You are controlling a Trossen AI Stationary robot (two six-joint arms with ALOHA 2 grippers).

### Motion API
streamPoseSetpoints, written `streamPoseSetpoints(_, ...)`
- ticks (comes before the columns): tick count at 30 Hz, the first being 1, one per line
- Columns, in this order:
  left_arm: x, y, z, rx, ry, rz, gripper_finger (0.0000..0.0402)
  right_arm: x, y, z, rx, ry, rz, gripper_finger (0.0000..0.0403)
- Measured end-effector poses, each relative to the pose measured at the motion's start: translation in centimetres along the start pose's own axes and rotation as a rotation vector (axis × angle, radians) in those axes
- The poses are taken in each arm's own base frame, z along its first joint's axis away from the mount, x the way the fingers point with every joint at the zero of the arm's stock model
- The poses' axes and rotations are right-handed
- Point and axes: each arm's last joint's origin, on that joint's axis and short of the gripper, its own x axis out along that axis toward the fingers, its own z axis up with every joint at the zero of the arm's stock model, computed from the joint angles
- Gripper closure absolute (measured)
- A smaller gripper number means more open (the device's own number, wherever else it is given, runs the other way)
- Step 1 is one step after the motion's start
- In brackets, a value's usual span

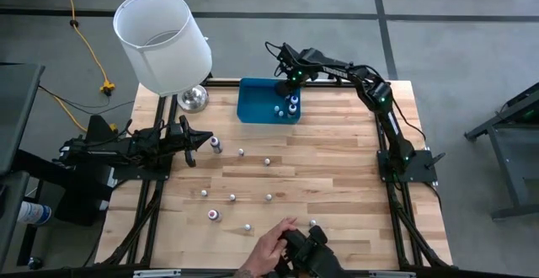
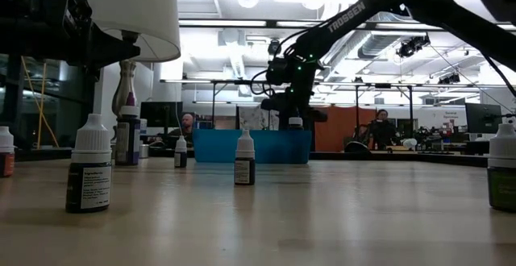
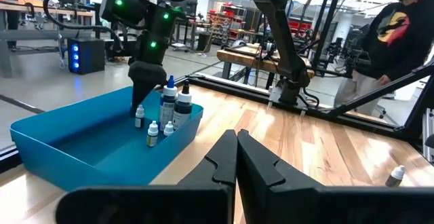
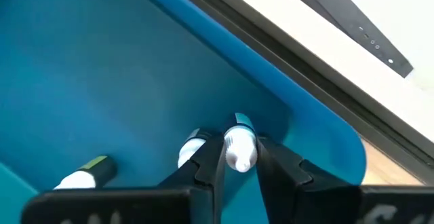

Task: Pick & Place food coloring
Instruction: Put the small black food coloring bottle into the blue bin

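Observation:
Several tiny white-capped food coloring bottles [image 1: 232, 198] stand scattered on the wooden table, and a dark one [image 1: 216, 145] stands just in front of my left gripper [image 1: 200, 141]. That gripper is shut and hovers at the table's left side. A few more bottles [image 3: 168, 115] stand in the blue tray [image 1: 257, 101] at the far edge. My right gripper [image 4: 241, 166] points down into the tray's right end and is shut on one small bottle [image 4: 239, 149]. In the low view, bottles [image 2: 244, 160] stand upright before the tray [image 2: 218, 147]. My right gripper pinches a small bottle by its white cap [image 4: 239, 157] between its two fingers, coming from above and pointing down. The bottle stays upright below the fingers [image 3: 140, 91], low inside the tray [image 3: 81, 149]. I cannot tell whether its base touches the floor.
A lamp with a white shade [image 1: 162, 38] and a shiny metal base [image 1: 192, 98] stands at the far left corner beside the tray. A person's hand [image 1: 271, 246] holding a dark device reaches over the near edge. Another person [image 3: 393, 34] stands beyond the table.

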Motion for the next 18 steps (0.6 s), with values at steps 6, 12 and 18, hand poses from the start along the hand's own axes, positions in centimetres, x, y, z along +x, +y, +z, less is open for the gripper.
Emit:
streamPoseSetpoints(6, 0.00, 0.00, 0.00, 0.000, 0.000, 0.000, 0.0401, 0.01, 0.26, -0.10, -0.019, 0.010, 0.023, 0.0321)
streamPoseSetpoints(12, 0.00, 0.00, -0.01, 0.000, 0.000, 0.000, 0.0401, 0.01, 0.23, -0.14, -0.020, 0.012, 0.016, 0.0303)
streamPoseSetpoints(18, 0.00, 0.00, -0.01, 0.000, 0.000, 0.000, 0.0401, 0.01, 0.21, -0.13, -0.027, 0.009, 0.007, 0.0274)
